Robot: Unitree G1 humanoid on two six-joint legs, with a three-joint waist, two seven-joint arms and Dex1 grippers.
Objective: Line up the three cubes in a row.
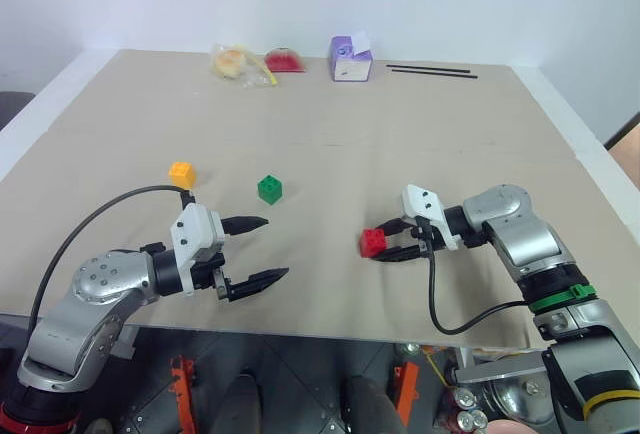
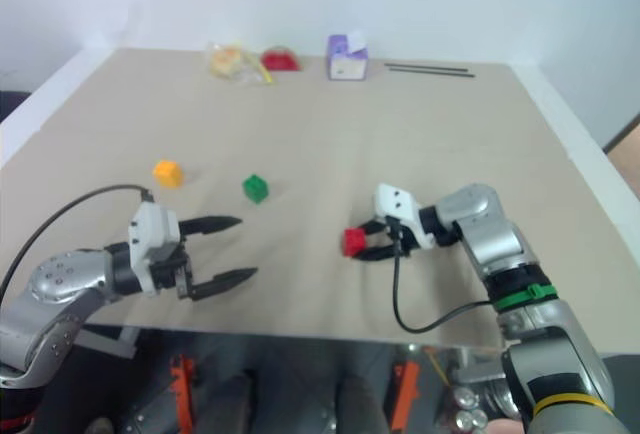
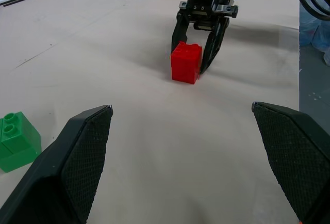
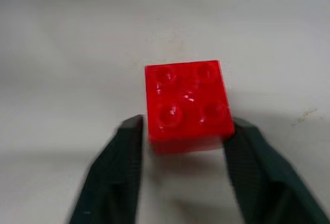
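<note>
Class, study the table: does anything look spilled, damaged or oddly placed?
Nothing looks spilled or damaged. The small yellow-orange plastic cube, green cube and red cube all sit upright, though spread apart and not yet in one straight row.

We see a tan bench (image 1: pixel 320 104) carrying a yellow-orange cube (image 1: pixel 181 173), a green cube (image 1: pixel 269 189) and a red cube (image 1: pixel 373 242). Near the far edge stands a purple-and-white box (image 1: pixel 350 59). Both tools have black fingers (image 1: pixel 256 279).
</note>
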